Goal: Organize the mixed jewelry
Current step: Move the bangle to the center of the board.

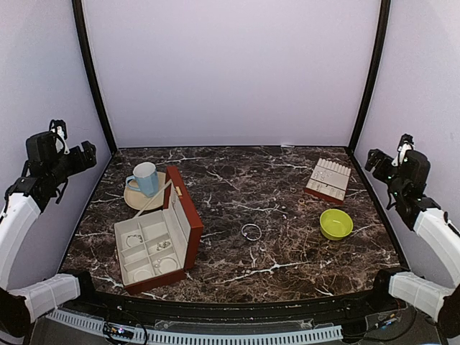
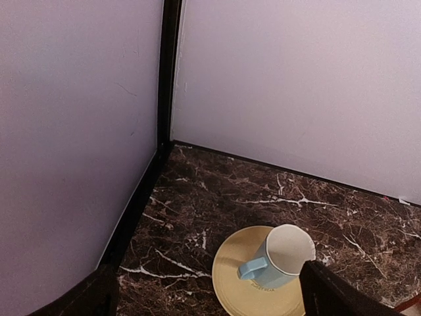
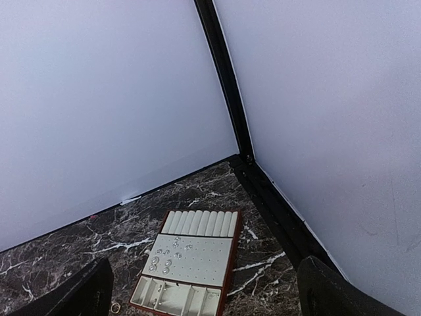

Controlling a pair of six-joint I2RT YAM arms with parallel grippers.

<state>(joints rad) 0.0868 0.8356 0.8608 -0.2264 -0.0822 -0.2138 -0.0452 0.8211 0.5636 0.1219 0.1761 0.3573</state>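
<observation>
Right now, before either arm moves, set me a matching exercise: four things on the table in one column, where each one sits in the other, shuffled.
Things
1. blue mug
2. green bowl
3. hoop bracelet
4. compartment box

Places
A. near left, lid standing open
B. alone on the bare marble table, about mid-table
C. on the yellow plate
D. right side, just nearer the arms than the ring tray

Pairs: 1-C, 2-D, 3-B, 4-A
</observation>
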